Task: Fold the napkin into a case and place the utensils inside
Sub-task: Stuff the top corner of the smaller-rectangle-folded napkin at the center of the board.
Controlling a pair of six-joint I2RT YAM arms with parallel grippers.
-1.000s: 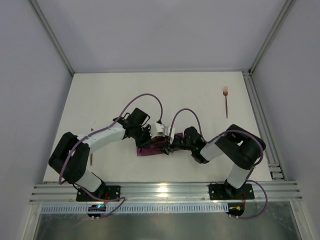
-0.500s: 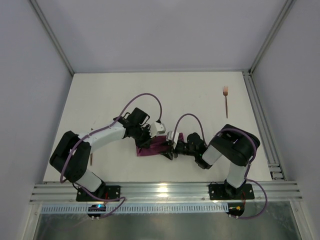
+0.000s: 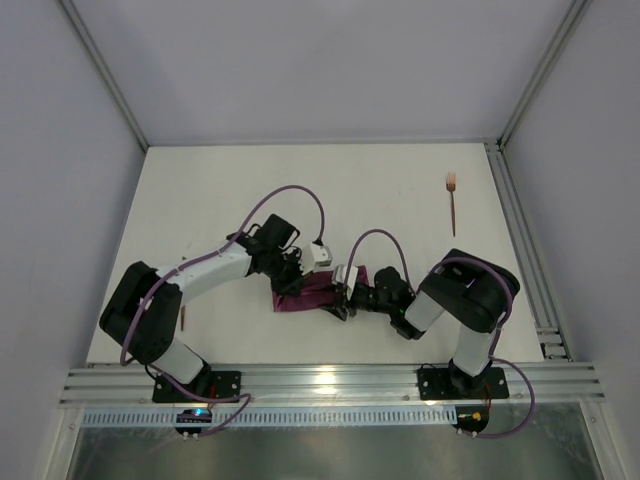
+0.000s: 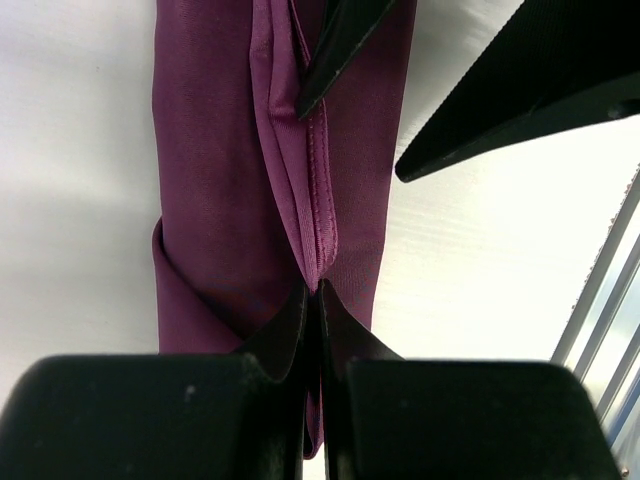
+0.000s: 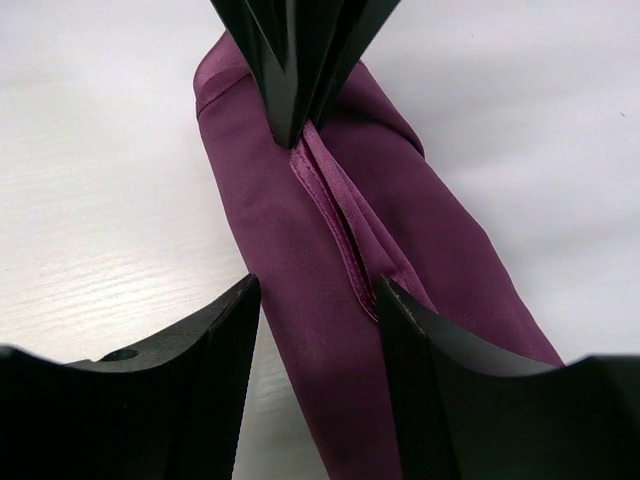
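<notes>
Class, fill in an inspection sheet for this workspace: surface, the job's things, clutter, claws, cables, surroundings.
Surface: white table, matte.
Job's things: purple napkin folded into a narrow strip at the centre; copper fork lying alone at the far right; thin stick beside the left arm, too small to identify.
Clutter: nothing seen.
Claws: left claw shut on the napkin's folded hem; right claw open, its fingers either side of the hem at the other end.
Cables: purple cables loop up from both wrists.
Surroundings: grey walls; metal rail along the near edge.
</notes>
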